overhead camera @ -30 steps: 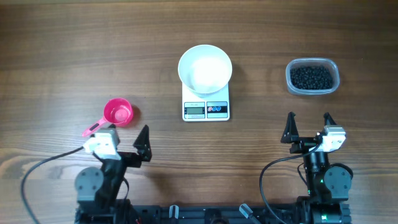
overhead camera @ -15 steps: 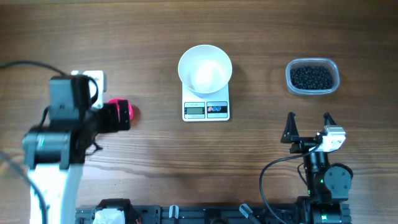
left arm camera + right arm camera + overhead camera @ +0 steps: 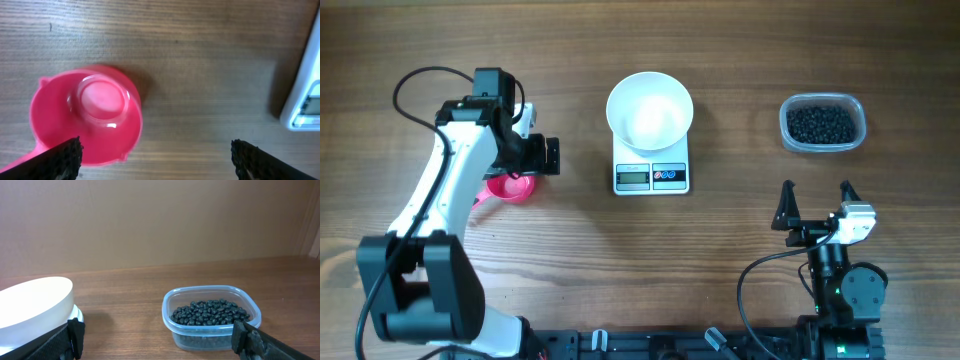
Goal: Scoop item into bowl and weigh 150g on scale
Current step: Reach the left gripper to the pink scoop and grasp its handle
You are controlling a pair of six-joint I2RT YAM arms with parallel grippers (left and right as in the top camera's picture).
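left gripper [image 3: 157,157] wide open over pink scoop [image 3: 87,122], holding nothing. right gripper [image 3: 816,190] open too, parked. beans [image 3: 821,123] in clear tub [image 3: 786,128] far right, bowl [image 3: 650,110] empty on scale [image 3: 652,177]. my worry: scoop sits off-centre under jaws, so closing here could clip rim, flip it or skid it across desk [image 3: 740,60].

Left arm [image 3: 438,190]: white tubular links, black cylindrical joints, white wrist block [image 3: 520,118], thin black cable [image 3: 408,80].
Left gripper [image 3: 157,159]: black, rough-textured fingertips [image 3: 62,156].
Right arm [image 3: 835,280]: black round joints, pale grey wrist block [image 3: 857,222], small green light [image 3: 839,293], second black cable [image 3: 741,285].
Right gripper [image 3: 817,190]: black tapered fingers [image 3: 787,205].
Black base rail [image 3: 650,345]: near edge of the brown wooden table [image 3: 620,260].
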